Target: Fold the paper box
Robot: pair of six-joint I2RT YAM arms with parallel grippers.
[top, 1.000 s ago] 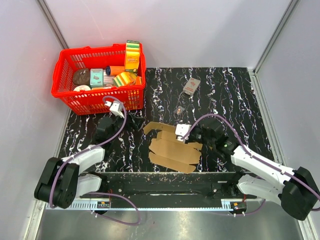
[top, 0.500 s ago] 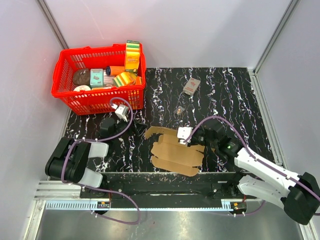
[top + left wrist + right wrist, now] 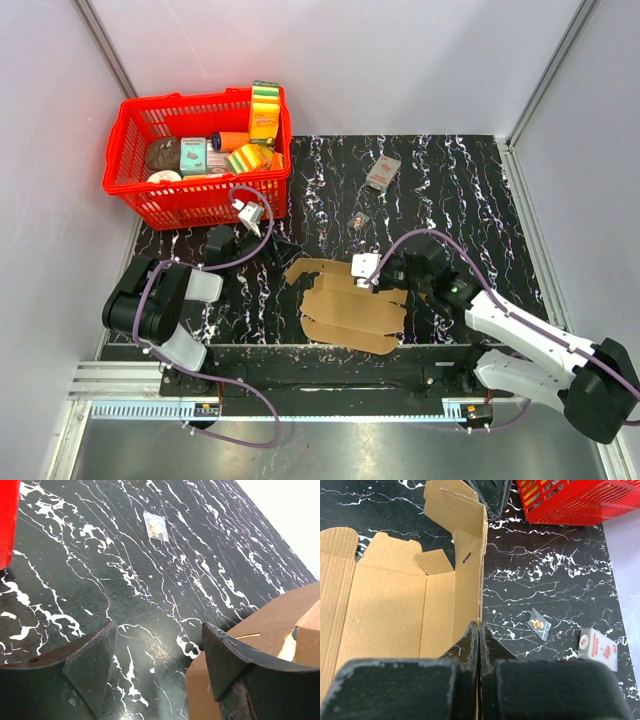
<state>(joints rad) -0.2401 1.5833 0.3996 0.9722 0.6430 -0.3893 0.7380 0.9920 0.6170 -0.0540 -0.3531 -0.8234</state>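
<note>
The paper box [image 3: 345, 310] is a flat brown die-cut sheet lying at the table's near middle; it also shows in the right wrist view as the paper box [image 3: 390, 605]. My right gripper [image 3: 378, 280] is shut on the sheet's far-right edge, and that panel stands up from the table. In its own view the right gripper [image 3: 479, 630] pinches that thin cardboard edge. My left gripper [image 3: 268, 236] hangs open just above the table, left of the sheet. In the left wrist view the left gripper [image 3: 157, 650] holds nothing, and a corner of the paper box [image 3: 270, 625] lies by its right finger.
A red basket [image 3: 200, 205] with several packets stands at the back left, close to the left wrist. A small clear bag [image 3: 360, 218] lies beyond the sheet, and a grey-and-red packet [image 3: 382, 172] farther back. Grey walls close in both sides.
The left arm has folded back and its gripper has swung right, toward the sheet's left flap. The sheet, held by the right gripper, has shifted slightly toward the near edge.
</note>
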